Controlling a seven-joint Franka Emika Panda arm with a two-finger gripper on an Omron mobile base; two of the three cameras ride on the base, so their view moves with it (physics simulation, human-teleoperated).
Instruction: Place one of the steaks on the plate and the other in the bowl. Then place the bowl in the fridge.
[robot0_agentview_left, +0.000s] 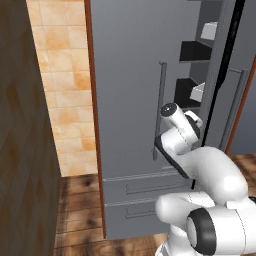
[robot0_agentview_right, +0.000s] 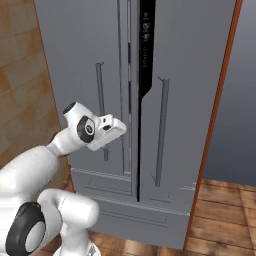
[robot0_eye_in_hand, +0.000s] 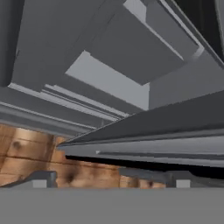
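The fridge (robot0_agentview_left: 130, 90) stands tall and grey right in front of me. Its right door is ajar, and dark shelves (robot0_agentview_left: 194, 51) and a white bin (robot0_agentview_left: 208, 30) show through the gap. In the right base view the gap is a thin slit just left of the black panel between the two long vertical handles (robot0_agentview_right: 101, 110). My gripper (robot0_agentview_right: 122, 129) is held at the left door's inner edge, next to that handle. It is open, its fingertips (robot0_eye_in_hand: 40, 179) spread wide with nothing between them. The steaks, the plate and the bowl are out of view.
A shadowed tiled wall (robot0_agentview_left: 25, 150) rises close on the left, with an orange tiled wall (robot0_agentview_left: 65, 100) behind it. Two grey drawers (robot0_agentview_left: 145, 192) run along the fridge's bottom above the wooden floor (robot0_agentview_left: 80, 215). The left fridge door is shut.
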